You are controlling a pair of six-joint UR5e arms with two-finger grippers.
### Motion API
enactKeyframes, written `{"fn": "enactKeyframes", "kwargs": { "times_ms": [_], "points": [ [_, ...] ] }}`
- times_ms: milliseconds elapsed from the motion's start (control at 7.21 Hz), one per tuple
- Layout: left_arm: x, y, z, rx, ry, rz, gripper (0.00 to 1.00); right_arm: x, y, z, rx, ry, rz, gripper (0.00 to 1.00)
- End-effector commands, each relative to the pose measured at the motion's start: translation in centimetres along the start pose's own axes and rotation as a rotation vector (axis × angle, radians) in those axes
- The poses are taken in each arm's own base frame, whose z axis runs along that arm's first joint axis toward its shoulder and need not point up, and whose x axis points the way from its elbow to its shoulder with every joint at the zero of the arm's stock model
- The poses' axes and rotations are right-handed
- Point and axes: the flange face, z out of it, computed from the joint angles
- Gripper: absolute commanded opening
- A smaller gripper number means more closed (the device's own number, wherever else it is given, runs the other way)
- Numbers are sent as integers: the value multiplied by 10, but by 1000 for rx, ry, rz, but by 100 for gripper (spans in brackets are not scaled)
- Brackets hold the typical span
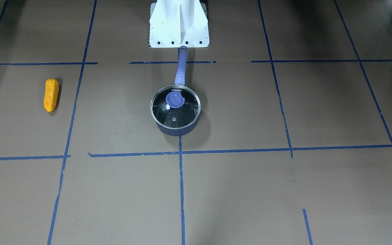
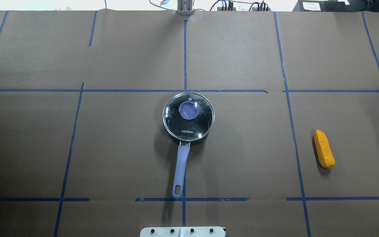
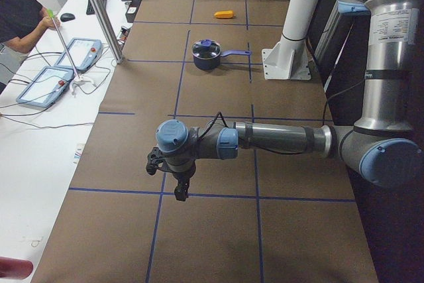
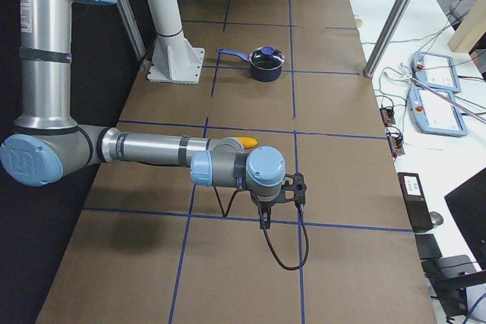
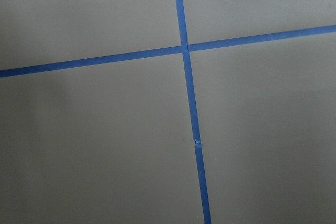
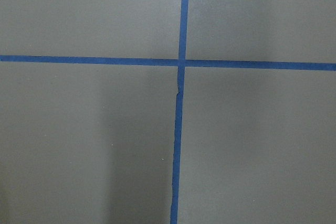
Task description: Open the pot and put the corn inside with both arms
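The pot stands mid-table with its glass lid on and the purple-blue knob upward; the long handle points toward the robot base. The corn lies flat on the paper far off on my right side, also as corn in the front-facing view. Neither arm reaches into the overhead or front-facing view. My left gripper hangs over the table end far from the pot; whether it is open or shut I cannot tell. My right gripper hangs near the opposite end, just past the corn; its state I cannot tell.
Blue tape lines grid the brown paper. The white base stand rises right behind the pot handle. A metal post, teach pendants and a person's arm are along the far side table.
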Motion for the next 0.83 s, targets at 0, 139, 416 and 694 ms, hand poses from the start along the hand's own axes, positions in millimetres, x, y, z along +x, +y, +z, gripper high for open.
{"fn": "enactKeyframes", "kwargs": {
  "times_ms": [0, 139, 416, 694],
  "points": [
    [5, -2, -4, 11, 0, 6, 100, 0, -1, -1, 2, 0, 2, 100],
    [26, -8, -26, 47, -9, 37, 100, -1, -1, -1, 2, 0, -2, 100],
    [114, -12, -62, 79, -4, 5, 100, -3, -3, -2, 5, 2, -5, 100],
    [273, -4, -52, 16, 42, -56, 100, -1, -2, -1, 1, 3, -2, 100]
  ]
}}
